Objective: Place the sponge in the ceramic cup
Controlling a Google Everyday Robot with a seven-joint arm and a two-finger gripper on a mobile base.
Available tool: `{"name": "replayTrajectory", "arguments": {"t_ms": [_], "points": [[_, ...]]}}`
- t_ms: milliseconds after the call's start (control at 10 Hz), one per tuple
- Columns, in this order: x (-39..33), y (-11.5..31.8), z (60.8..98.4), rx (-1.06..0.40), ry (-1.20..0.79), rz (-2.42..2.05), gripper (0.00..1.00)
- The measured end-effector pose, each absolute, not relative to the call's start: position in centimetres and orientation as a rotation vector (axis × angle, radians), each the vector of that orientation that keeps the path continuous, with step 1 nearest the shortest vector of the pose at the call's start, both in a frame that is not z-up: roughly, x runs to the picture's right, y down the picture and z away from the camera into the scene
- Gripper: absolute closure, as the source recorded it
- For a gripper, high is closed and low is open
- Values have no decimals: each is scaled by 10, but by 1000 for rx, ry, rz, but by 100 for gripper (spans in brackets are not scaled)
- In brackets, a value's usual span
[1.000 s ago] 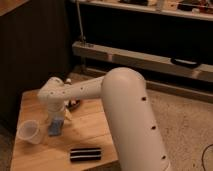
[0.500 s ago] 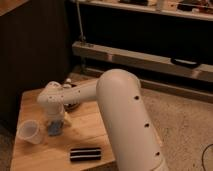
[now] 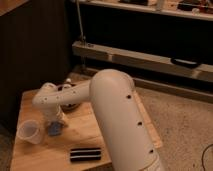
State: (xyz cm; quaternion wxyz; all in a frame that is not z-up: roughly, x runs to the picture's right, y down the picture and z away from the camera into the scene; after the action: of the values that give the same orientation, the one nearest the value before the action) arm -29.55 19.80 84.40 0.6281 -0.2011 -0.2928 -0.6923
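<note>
The gripper (image 3: 55, 123) hangs low over the wooden counter (image 3: 81, 131), just to the right of the ceramic cup (image 3: 28, 131) and not over its mouth. Its fingers are closing around the sponge (image 3: 54, 130). The sponge shows as a small light-blue patch at the gripper's lower end, beside the cup on its right, close to it but apart from its wall, and at about the height of the cup's body. Whether the sponge's lower edge touches the counter cannot be told. The cup stands upright near the counter's front left corner, whitish and slightly see-through, with its wider rim facing up and nothing visible inside. The robot's white arm (image 3: 120, 115) rises from the right of the cup and bends back toward it, its slim forearm reaching leftward above the counter. A dark round bowl (image 3: 70, 105) sits behind and to the right of the cup, partly hidden by that forearm. A black block with pale stripes (image 3: 85, 154) lies flat in front of and to the right of the cup, well apart from it and near the counter's front edge. Far behind the cup a long metal rail (image 3: 145, 60) runs along the dark background.
</note>
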Motion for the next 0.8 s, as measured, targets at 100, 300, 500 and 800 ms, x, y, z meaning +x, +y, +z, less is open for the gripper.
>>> {"name": "replayTrajectory", "arguments": {"t_ms": [100,300,500,800], "points": [[-295,199,845,-468,-671,-1589,53],[-297,199,845,-466,-677,-1585,74],[-295,197,844,-467,-675,-1585,94],[-294,196,843,-465,-676,-1586,99]]}}
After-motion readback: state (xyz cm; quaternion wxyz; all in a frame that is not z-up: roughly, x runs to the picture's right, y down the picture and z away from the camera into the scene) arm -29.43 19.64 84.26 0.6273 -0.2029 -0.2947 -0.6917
